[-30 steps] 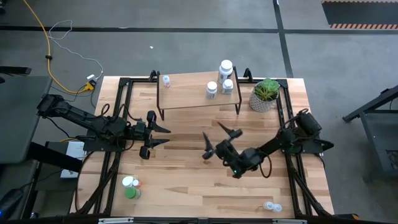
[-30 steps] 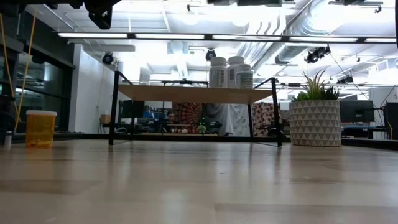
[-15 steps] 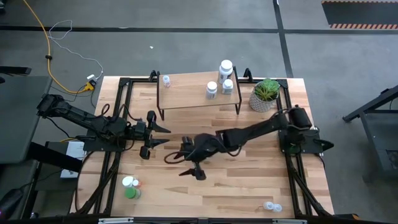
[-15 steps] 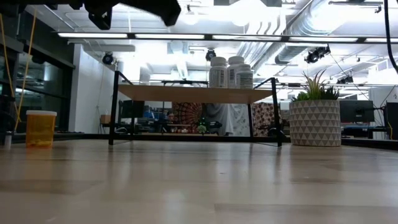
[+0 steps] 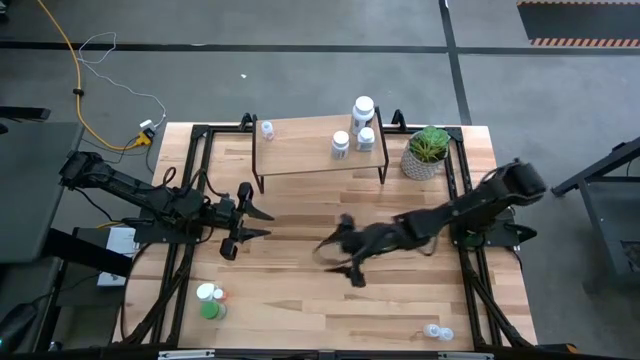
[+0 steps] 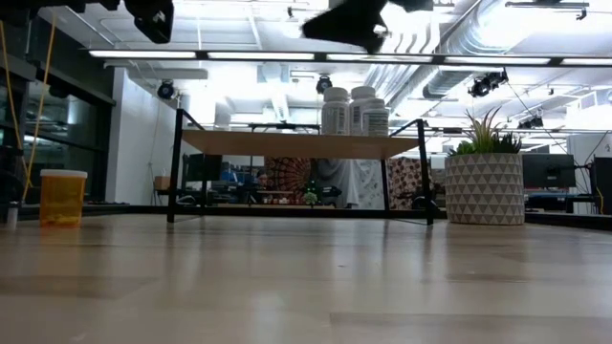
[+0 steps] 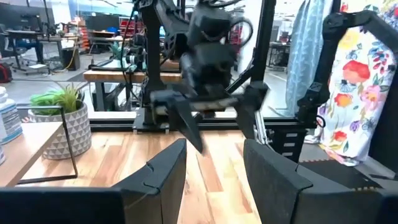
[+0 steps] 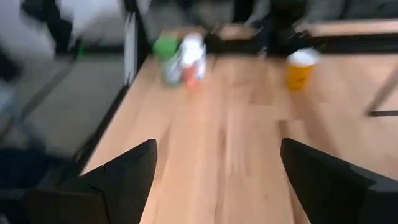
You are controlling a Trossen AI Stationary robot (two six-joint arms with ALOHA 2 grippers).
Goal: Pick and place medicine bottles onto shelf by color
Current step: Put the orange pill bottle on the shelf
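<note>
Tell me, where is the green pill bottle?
In the high view, the green plastic pill bottle stands near the table's front-left corner, beside a white-capped bottle.

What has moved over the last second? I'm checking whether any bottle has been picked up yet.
Only the right gripper moved: it swung out toward the table's middle, then drew partway back, open and empty. The left gripper, the bottles on the shelf and the green bottle stayed put.
</note>
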